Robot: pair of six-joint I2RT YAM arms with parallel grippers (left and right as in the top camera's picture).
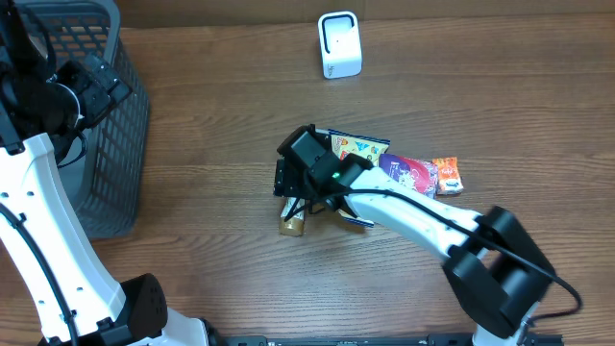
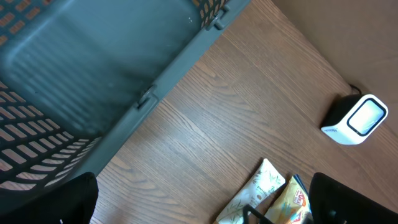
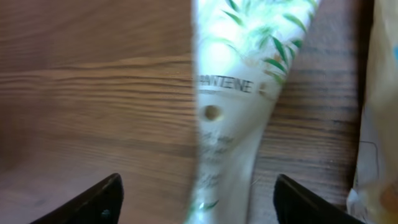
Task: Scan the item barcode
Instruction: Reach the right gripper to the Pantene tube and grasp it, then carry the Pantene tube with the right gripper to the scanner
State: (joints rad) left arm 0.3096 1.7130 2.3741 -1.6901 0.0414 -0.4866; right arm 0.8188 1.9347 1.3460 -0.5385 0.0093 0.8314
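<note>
We show the left arm [image 1: 38,211] and right arm [image 1: 413,216]: white tubular links between bulky black joint housings (a thin black cable [image 1: 36,252] runs along the left one); the right wrist's fingers [image 3: 93,202] are matte black.

Packets [image 1: 411,174] just beside sachet [image 3: 227,124]; open table [image 1: 221,96] elsewhere
</note>
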